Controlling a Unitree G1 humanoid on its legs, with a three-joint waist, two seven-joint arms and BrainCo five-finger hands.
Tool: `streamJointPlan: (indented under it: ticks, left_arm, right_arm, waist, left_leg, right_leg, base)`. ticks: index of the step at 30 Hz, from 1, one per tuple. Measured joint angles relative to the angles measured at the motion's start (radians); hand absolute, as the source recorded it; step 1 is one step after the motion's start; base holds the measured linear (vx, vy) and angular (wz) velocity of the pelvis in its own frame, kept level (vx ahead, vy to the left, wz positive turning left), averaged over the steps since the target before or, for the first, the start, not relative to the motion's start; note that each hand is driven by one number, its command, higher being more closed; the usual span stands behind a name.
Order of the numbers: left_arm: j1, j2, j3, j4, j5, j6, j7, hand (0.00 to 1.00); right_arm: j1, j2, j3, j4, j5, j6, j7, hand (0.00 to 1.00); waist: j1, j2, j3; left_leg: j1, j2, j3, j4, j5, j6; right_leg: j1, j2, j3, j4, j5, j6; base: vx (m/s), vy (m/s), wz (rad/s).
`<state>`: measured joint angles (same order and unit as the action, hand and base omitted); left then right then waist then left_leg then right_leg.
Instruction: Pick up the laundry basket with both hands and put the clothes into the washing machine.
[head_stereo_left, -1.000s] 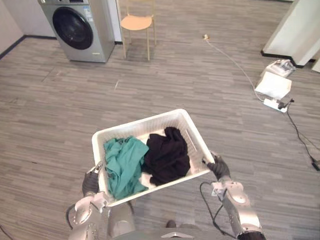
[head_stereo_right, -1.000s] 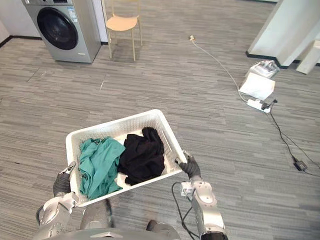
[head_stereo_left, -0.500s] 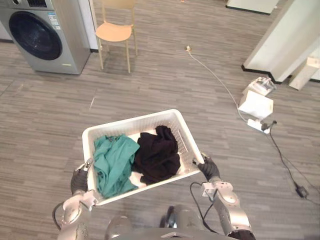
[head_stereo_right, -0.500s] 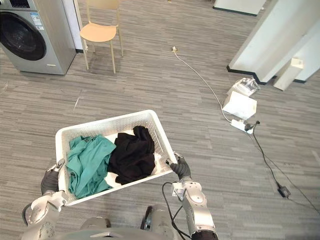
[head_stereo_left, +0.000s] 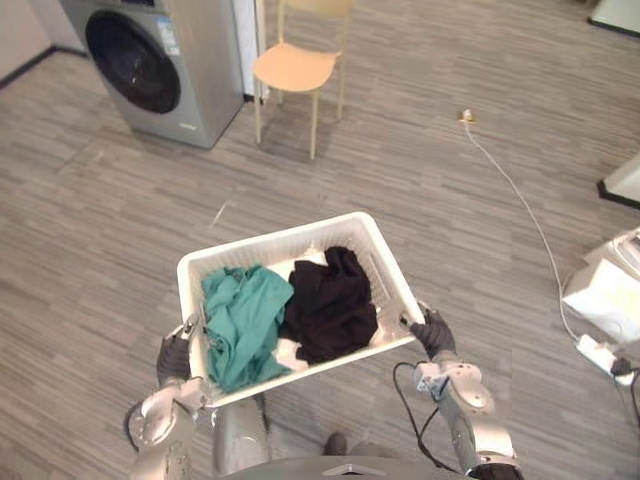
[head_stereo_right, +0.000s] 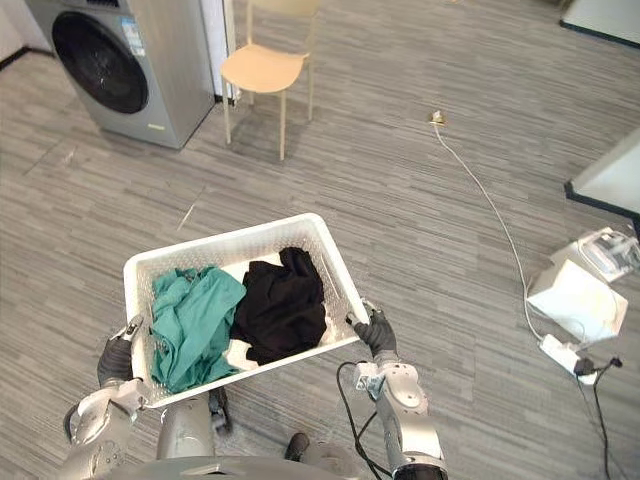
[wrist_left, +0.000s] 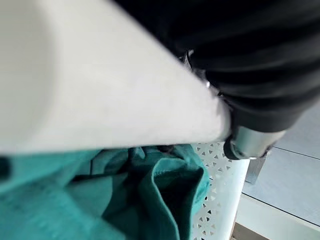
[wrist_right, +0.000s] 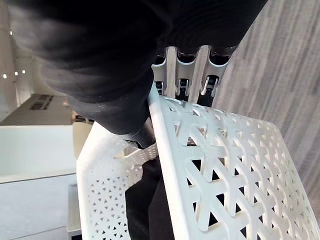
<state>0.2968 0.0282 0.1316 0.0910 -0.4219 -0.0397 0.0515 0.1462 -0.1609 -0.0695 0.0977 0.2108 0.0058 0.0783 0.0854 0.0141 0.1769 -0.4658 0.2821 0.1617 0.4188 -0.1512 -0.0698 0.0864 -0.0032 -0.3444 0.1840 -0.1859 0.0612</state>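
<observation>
- The white perforated plastic laundry basket (head_stereo_left: 275, 240) is up off the grey wooden floor (head_stereo_left: 100, 200). The robot carries it in front of itself, between its two hands.
- The left hand (head_stereo_left: 172, 357) is at the left rim, and its fingers look hooked on this rim. The right hand (head_stereo_left: 432, 333) grips the right rim, with its fingers (wrist_right: 182, 75) curled over the edge.
- Inside the basket lie a crumpled teal-green garment (head_stereo_left: 240, 315) and a crumpled black garment (head_stereo_left: 330, 305), side by side and touching.
- So the lifting part seems done.
- The silver front-loading washing machine (head_stereo_left: 165, 65) stands well apart, ahead and to the left, beside a light wooden chair (head_stereo_left: 297, 68). Its round dark door looks closed.
- What is left, I think: to carry the basket there, open the door and put both garments in.
</observation>
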Motion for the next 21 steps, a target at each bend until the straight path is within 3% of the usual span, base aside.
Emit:
streamJointPlan:
  ticks: [1, 2, 3, 4, 5, 6, 7, 8, 9, 10, 11, 13, 15, 16, 17, 18, 19, 20, 21]
  left_arm:
    - [0.002, 0.000, 0.000, 0.000, 0.000, 0.000, 0.001, 1.00]
    - [0.001, 0.002, -0.005, 0.001, 0.000, 0.001, 0.005, 1.00]
    - [-0.001, 0.003, -0.011, 0.003, 0.000, 0.001, 0.008, 1.00]
    - [-0.010, 0.018, -0.020, 0.010, 0.005, 0.006, 0.010, 1.00]
    - [-0.016, 0.036, -0.021, 0.010, 0.013, 0.012, 0.009, 1.00]
    - [-0.020, 0.062, -0.019, 0.010, 0.014, 0.022, 0.010, 1.00]
    - [-0.019, 0.069, -0.018, 0.009, 0.014, 0.023, 0.011, 1.00]
    - [-0.021, 0.095, -0.017, 0.002, 0.014, 0.023, 0.011, 1.00]
    - [-0.033, 0.122, -0.015, 0.000, 0.015, 0.023, 0.011, 1.00]
    - [-0.038, 0.135, -0.015, -0.001, 0.016, 0.023, 0.012, 1.00]
    - [-0.049, 0.152, -0.015, -0.003, 0.017, 0.022, 0.012, 1.00]
    - [-0.067, 0.157, -0.019, -0.004, 0.024, 0.022, 0.016, 1.00]
    - [-0.090, 0.161, -0.032, -0.005, 0.033, 0.022, 0.021, 1.00]
    - [-0.109, 0.166, -0.044, -0.007, 0.034, 0.022, 0.021, 1.00]
    - [-0.128, 0.173, -0.051, -0.009, 0.034, 0.021, 0.022, 1.00]
    - [-0.135, 0.176, -0.055, -0.008, 0.034, 0.021, 0.023, 1.00]
    - [-0.148, 0.176, -0.067, -0.005, 0.035, 0.022, 0.023, 1.00]
    - [-0.143, 0.153, -0.079, 0.003, 0.043, 0.022, 0.025, 1.00]
    - [-0.129, 0.135, -0.079, 0.003, 0.053, 0.023, 0.028, 1.00]
  right_arm:
    - [0.001, 0.001, 0.000, 0.000, 0.000, -0.001, 0.000, 1.00]
    - [0.013, 0.005, -0.004, 0.001, 0.000, -0.001, 0.000, 1.00]
    - [0.020, 0.012, -0.012, 0.004, 0.000, -0.001, 0.000, 1.00]
    - [0.035, 0.043, -0.030, 0.021, 0.000, -0.001, -0.003, 1.00]
    - [0.043, 0.061, -0.034, 0.035, 0.000, -0.001, -0.003, 1.00]
    - [0.047, 0.080, -0.029, 0.049, -0.001, 0.002, -0.002, 1.00]
    - [0.045, 0.088, -0.027, 0.055, -0.001, 0.002, -0.001, 1.00]
    - [0.038, 0.108, -0.020, 0.074, -0.001, 0.002, 0.002, 1.00]
    - [0.040, 0.124, -0.014, 0.077, -0.001, 0.002, 0.004, 1.00]
    - [0.040, 0.129, -0.013, 0.076, -0.001, 0.002, 0.007, 1.00]
    - [0.037, 0.138, -0.013, 0.074, 0.000, -0.001, 0.007, 1.00]
    - [0.033, 0.140, -0.017, 0.071, 0.000, -0.001, 0.007, 1.00]
    - [0.042, 0.141, -0.032, 0.064, 0.007, -0.002, 0.005, 1.00]
    - [0.051, 0.140, -0.041, 0.047, 0.021, -0.002, 0.003, 1.00]
    - [0.054, 0.141, -0.046, 0.031, 0.026, -0.008, 0.003, 1.00]
    - [0.055, 0.142, -0.049, 0.029, 0.027, -0.010, 0.003, 1.00]
    - [0.063, 0.139, -0.058, 0.021, 0.027, -0.010, 0.001, 1.00]
    - [0.086, 0.127, -0.062, 0.007, 0.027, -0.009, -0.004, 1.00]
    - [0.101, 0.122, -0.064, -0.001, 0.028, -0.009, -0.006, 1.00]
  waist:
    - [0.002, -0.001, -0.002]
    - [-0.004, -0.013, -0.003]
    - [-0.010, -0.017, -0.006]
    - [-0.031, -0.039, -0.015]
    - [-0.044, -0.053, -0.018]
    - [-0.049, -0.067, -0.017]
    - [-0.054, -0.060, -0.014]
    - [-0.069, -0.040, -0.006]
    - [-0.080, -0.030, -0.001]
    - [-0.083, -0.026, 0.001]
    - [-0.092, -0.026, 0.002]
    - [-0.103, -0.027, 0.002]
    - [-0.126, -0.027, 0.002]
    - [-0.138, -0.035, -0.003]
    - [-0.147, -0.059, -0.011]
    - [-0.148, -0.075, -0.019]
    - [-0.153, -0.082, -0.023]
    - [-0.154, -0.050, -0.020]
    - [-0.154, -0.037, -0.029]
  left_leg:
    - [0.015, 0.004, -0.013, -0.040, 0.041, -0.008]
    - [0.022, -0.002, 0.004, 0.015, 0.111, -0.004]
    - [0.022, -0.011, 0.004, 0.048, 0.129, 0.012]
    - [0.025, -0.041, 0.012, 0.113, 0.060, 0.040]
    - [0.045, -0.063, 0.025, 0.139, 0.016, 0.052]
    - [0.094, -0.083, 0.056, 0.143, -0.032, 0.067]
    - [0.117, -0.083, 0.063, 0.143, -0.053, 0.073]
    - [0.158, -0.074, 0.060, 0.136, -0.084, 0.084]
    - [0.207, -0.067, 0.060, 0.107, -0.097, 0.090]
    - [0.234, -0.067, 0.062, 0.085, -0.100, 0.090]
    - [0.284, -0.068, 0.073, 0.040, -0.101, 0.088]
    - [0.370, -0.091, 0.087, -0.026, -0.106, 0.083]
    - [0.447, -0.117, 0.083, -0.084, -0.109, 0.081]
    - [0.488, -0.138, 0.080, -0.121, -0.119, 0.074]
    - [0.526, -0.169, 0.079, -0.149, -0.143, 0.062]
    - [0.543, -0.187, 0.077, -0.157, -0.157, 0.058]
    - [0.582, -0.198, 0.062, -0.152, -0.211, 0.052]
    - [0.649, -0.166, 0.058, -0.153, -0.268, 0.068]
    - [0.673, -0.147, 0.056, -0.108, -0.275, 0.069]
  right_leg:
    - [0.016, -0.009, 0.003, 0.019, -0.025, 0.039]
    - [0.026, -0.048, 0.010, 0.089, -0.078, 0.074]
    - [0.014, -0.072, 0.013, 0.154, -0.097, 0.088]
    - [-0.036, -0.143, 0.009, 0.322, -0.093, 0.084]
    - [-0.091, -0.194, 0.010, 0.463, -0.044, 0.055]
    - [-0.170, -0.260, 0.022, 0.646, 0.090, 0.004]
    - [-0.212, -0.274, 0.049, 0.729, 0.162, 0.014]
    - [-0.302, -0.249, 0.095, 0.899, 0.174, 0.055]
    - [-0.381, -0.204, 0.106, 1.004, 0.148, 0.077]
    - [-0.420, -0.181, 0.104, 1.026, 0.139, 0.082]
    - [-0.489, -0.146, 0.084, 1.025, 0.119, 0.081]
    - [-0.567, -0.133, 0.030, 0.925, 0.098, 0.059]
    - [-0.567, -0.133, -0.036, 0.659, 0.092, 0.020]
    - [-0.530, -0.129, -0.083, 0.369, 0.117, -0.007]
    - [-0.501, -0.132, -0.107, 0.099, 0.164, -0.008]
    - [-0.492, -0.138, -0.105, 0.012, 0.176, -0.004]
    - [-0.486, -0.151, -0.081, -0.024, 0.175, -0.003]
    - [-0.474, -0.131, -0.034, 0.069, 0.193, -0.023]
    - [-0.474, -0.111, -0.018, 0.142, 0.176, -0.025]
  base:
    - [0.51, 0.245, -0.23]
    - [0.52, 0.304, -0.20]
    - [0.52, 0.327, 0.01]
    - [0.53, 0.365, 0.16]
    - [0.54, 0.374, 0.04]
    - [0.53, 0.372, -0.15]
    - [0.51, 0.319, -0.24]
    - [0.47, 0.245, -0.06]
    - [0.46, 0.214, 0.03]
    - [0.53, 0.187, 0.11]
    - [0.45, 0.132, 0.07]
    - [0.52, 0.086, 0.16]
    - [0.45, 0.029, 0.46]
    - [0.52, -0.038, 0.56]
    - [0.53, -0.070, 0.48]
    - [0.65, -0.155, 0.42]
    - [0.56, -0.208, 0.33]
    - [0.58, -0.211, 0.36]
    - [0.64, -0.197, 0.40]
